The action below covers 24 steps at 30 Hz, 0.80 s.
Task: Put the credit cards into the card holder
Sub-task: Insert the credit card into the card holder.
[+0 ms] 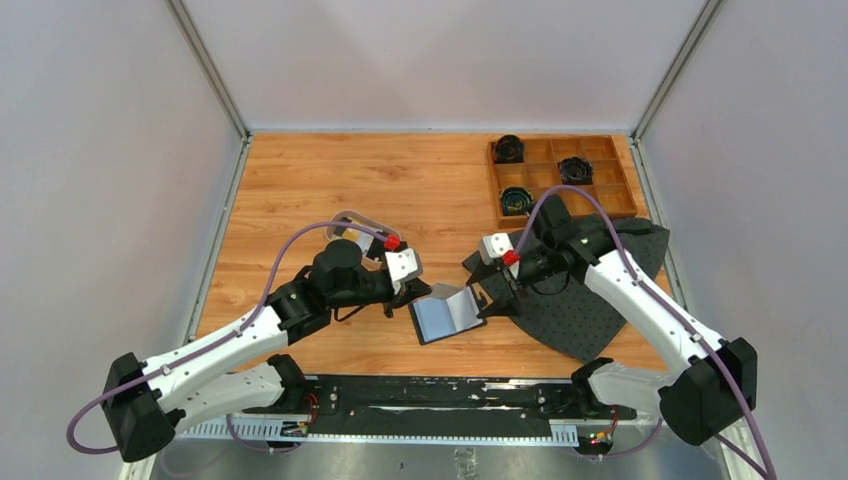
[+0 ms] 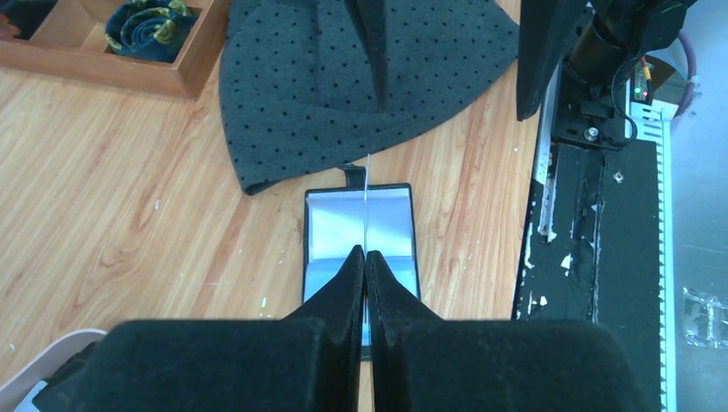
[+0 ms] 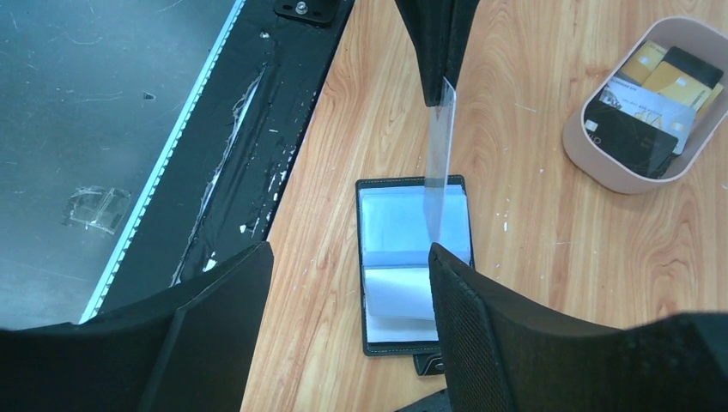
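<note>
Pinching fully shut with the left jaws on a thin see-through leaf (image 3: 438, 159), held upright and showing edge-on from the left wrist; spreading the right jaws wide with nothing between them, hovering well above the tab end of the card holder (image 1: 445, 316). Judging the leaf to be a loose clear card rather than one of the holder's own sleeves, wood grain showing through it and its far end free in the air above the holder; not being sure of that.

Finding the holder lying open and flat on the tabletop (image 1: 300, 180), near the front edge and between the two arms, pale inner pockets facing up. Seeing no card in those pockets, as far as the views allow.

Finding the credit cards (image 3: 657, 94) to the left and a little farther back, in an oval pale-rimmed tray (image 3: 597, 167): gold, black and white ones overlapping, largely hidden behind the left arm from above. Noting a dark dotted cloth (image 1: 585, 315) under the right arm, reaching the holder's tab end, and a wooden compartment box (image 1: 565, 178) at the far right.

Reading the task as barely begun: a clear card picked up and being passed from the left jaws to the right, none inserted. Leaving the clear card to be slid in, and the others to be fetched from the tray and slid in.
</note>
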Each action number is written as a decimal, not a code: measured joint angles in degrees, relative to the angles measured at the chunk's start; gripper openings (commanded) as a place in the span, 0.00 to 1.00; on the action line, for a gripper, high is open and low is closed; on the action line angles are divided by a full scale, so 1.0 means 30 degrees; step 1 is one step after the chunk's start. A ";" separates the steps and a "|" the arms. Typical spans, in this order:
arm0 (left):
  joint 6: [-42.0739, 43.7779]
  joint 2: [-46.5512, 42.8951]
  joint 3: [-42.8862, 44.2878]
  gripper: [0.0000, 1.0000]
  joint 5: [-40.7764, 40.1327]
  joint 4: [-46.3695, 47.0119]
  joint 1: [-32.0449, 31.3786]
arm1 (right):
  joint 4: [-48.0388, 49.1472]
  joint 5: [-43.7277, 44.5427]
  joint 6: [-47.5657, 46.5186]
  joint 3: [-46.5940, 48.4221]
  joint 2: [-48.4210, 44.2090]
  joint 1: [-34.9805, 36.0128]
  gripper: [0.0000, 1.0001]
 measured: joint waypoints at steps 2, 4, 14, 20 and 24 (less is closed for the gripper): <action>-0.0182 0.0015 -0.0095 0.00 -0.0073 0.0168 -0.0146 | 0.0029 0.0000 0.0189 0.0000 0.0284 0.0000 0.70; -0.0364 0.0044 -0.0226 0.00 -0.0102 0.0386 -0.0204 | 0.0080 0.0000 0.0408 0.0007 0.0590 0.0000 0.69; -0.1370 0.0357 -0.0372 0.00 -0.0109 0.1086 -0.0379 | 0.0299 -0.0015 0.1129 0.0328 0.1195 0.0000 0.70; -0.2229 0.0568 -0.0372 0.00 -0.0102 0.1552 -0.0379 | 0.0350 -0.0015 0.1435 0.0379 0.1647 0.0000 0.69; -0.2812 0.1020 -0.0372 0.00 -0.0095 0.1668 -0.0379 | 0.0539 -0.0080 0.1960 0.0415 0.1829 0.0000 0.68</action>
